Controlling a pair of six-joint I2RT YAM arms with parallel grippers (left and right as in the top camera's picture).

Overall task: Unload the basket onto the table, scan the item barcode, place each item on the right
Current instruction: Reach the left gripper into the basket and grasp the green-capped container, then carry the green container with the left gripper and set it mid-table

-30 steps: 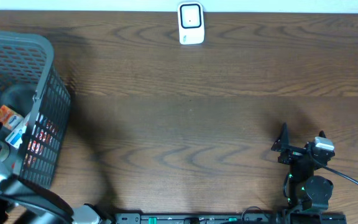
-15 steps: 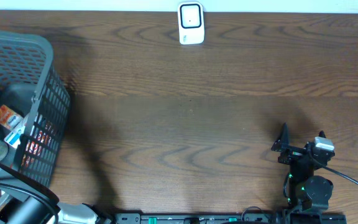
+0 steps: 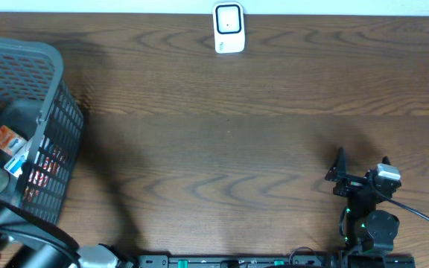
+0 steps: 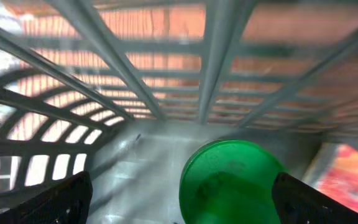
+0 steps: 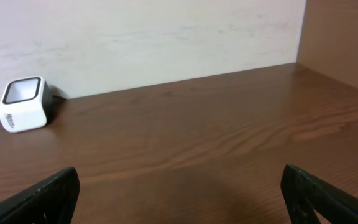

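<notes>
Where your left gripper (image 4: 182,193) hangs: inside the basket (image 3: 51,56), fingers spread wide, nothing held.
Change: the left arm has pulled back toward the near edge in the overhead view, uncovering the green-lidded item (image 4: 229,180).
Item: lid up on the basket floor, below the open fingers, untouched, beside a red packet (image 4: 353,174).
Meaning: the pick is not yet made; you likely need to descend and close.
Right gripper (image 5: 179,193): released, parked over the tabletop (image 3: 222,141), unchanged.
Scanner (image 3: 229,28): at the far edge, well apart from the basket.
</notes>
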